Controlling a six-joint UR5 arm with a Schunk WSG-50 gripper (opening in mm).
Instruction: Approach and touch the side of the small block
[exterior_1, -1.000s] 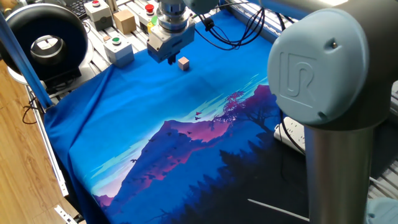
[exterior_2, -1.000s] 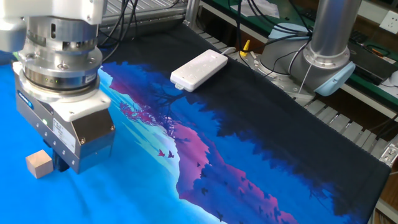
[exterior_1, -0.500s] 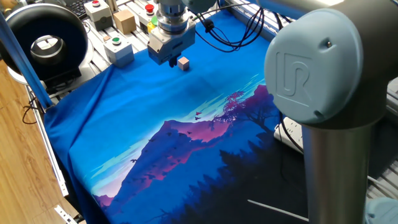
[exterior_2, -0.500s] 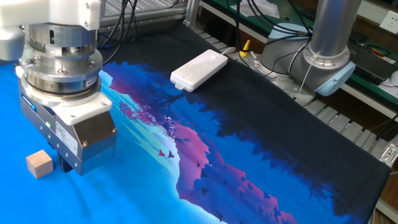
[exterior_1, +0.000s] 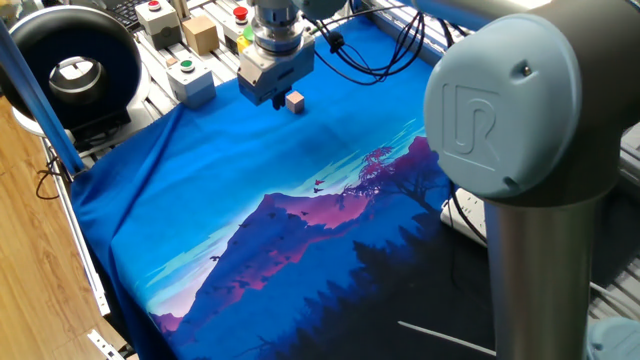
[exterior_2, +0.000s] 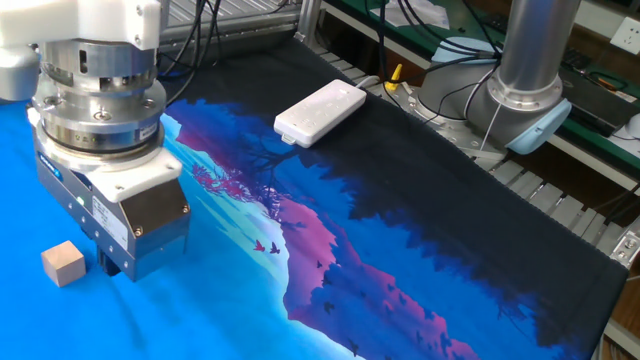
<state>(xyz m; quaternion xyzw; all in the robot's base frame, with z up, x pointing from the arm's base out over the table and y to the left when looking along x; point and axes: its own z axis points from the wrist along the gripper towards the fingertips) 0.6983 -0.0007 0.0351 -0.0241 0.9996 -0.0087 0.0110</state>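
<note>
In one fixed view, at the upper left of the frame, the gripper (exterior_1: 277, 98) hangs low over the blue cloth-covered surface (exterior_1: 260, 200), with the small block (exterior_1: 294, 101) just beside it on the right. Whether they touch I cannot tell.

In the other fixed view, at the lower left, a strip of cloth shows between the block (exterior_2: 62, 263) and the gripper (exterior_2: 108, 265), so the touch looks not yet made. The fingers are mostly hidden; their opening I cannot tell, and they hold nothing. Since the earlier frames the gripper has sunk slightly; the block has stayed put.
</note>
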